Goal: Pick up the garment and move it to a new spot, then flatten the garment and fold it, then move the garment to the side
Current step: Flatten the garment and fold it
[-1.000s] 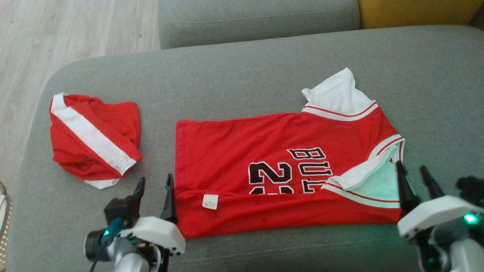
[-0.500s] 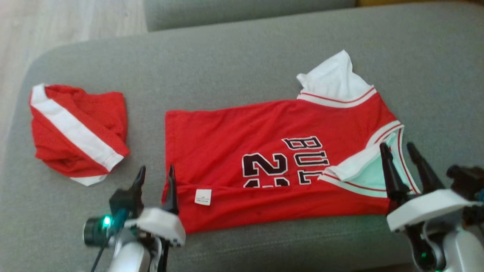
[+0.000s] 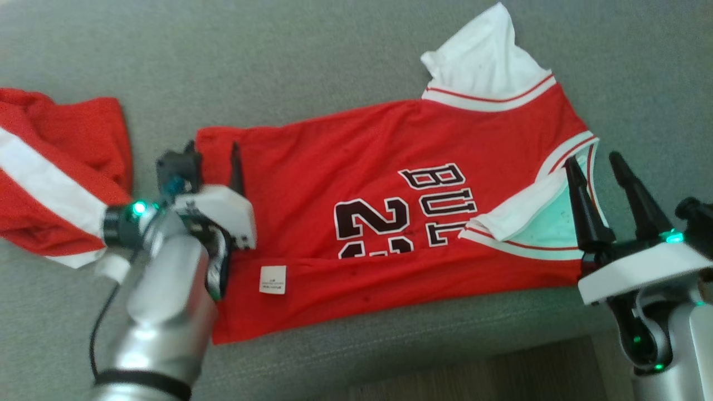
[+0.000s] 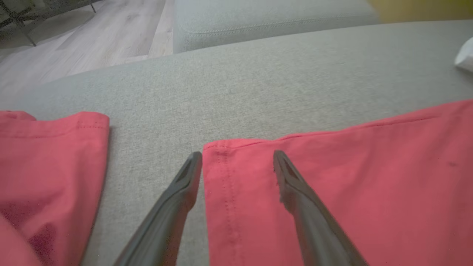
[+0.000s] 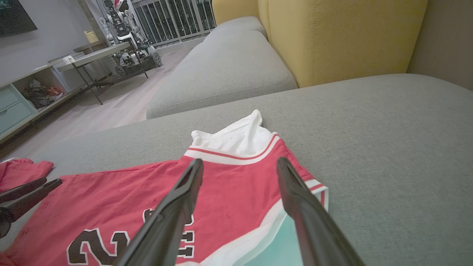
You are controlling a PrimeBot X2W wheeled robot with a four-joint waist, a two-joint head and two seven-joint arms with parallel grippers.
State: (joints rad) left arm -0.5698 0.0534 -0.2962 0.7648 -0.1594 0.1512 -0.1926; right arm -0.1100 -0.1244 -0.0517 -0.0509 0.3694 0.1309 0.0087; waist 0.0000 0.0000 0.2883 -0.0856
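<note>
The garment (image 3: 356, 161), a red jersey with white trim and black letters, lies spread on the grey sofa cushion (image 3: 312, 50), its near edge folded over with a white label showing. My left gripper (image 3: 214, 153) stands open at the jersey's far left hem corner. In the left wrist view, this gripper (image 4: 237, 155) has one finger over the red cloth (image 4: 332, 177) and the other over bare cushion. My right gripper (image 3: 593, 160) is open at the jersey's right end, beside the white-trimmed opening. In the right wrist view, its fingertips (image 5: 240, 162) hover above the jersey (image 5: 229, 188).
Bunched red shorts with a white stripe (image 3: 50, 172) lie just left of the jersey, close to my left arm. The cushion's front edge and wooden floor (image 3: 501, 373) run along the bottom. A second grey cushion (image 5: 221, 70) and a yellow backrest (image 5: 343, 37) stand beyond.
The head camera has tilted down and closer. My left gripper has moved from the jersey's near left corner up along the hem to its far left corner. Both grippers stayed open.
</note>
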